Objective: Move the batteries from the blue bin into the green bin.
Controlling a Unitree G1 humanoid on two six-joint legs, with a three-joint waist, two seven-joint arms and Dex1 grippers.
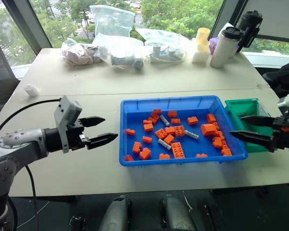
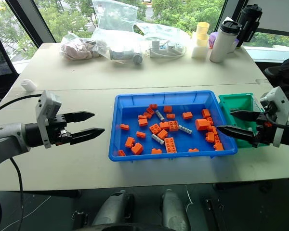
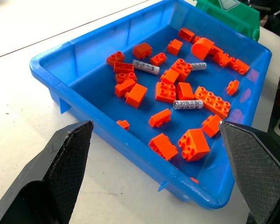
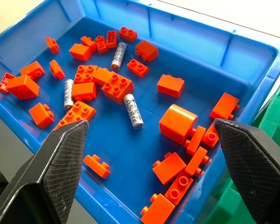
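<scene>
Three slim grey batteries (image 1: 164, 120) (image 1: 191, 134) (image 1: 164, 144) lie among orange toy bricks (image 1: 177, 149) in the blue bin (image 1: 183, 100) at the middle of the table. The green bin (image 1: 241, 108) stands against its right end. My left gripper (image 1: 110, 128) hovers open and empty left of the blue bin, pointing at it. My right gripper (image 1: 236, 126) is open and empty over the seam between the blue bin's right edge and the green bin. The right wrist view has the batteries (image 4: 133, 111) beyond the fingertips (image 4: 60, 158).
Along the table's far edge sit clear plastic bags (image 1: 111, 45), yellow cups (image 1: 202, 38), a white bottle (image 1: 225, 47) and a black flask (image 1: 249, 24). A small white object (image 1: 32, 89) lies far left. A black cable (image 1: 19, 109) trails behind my left arm.
</scene>
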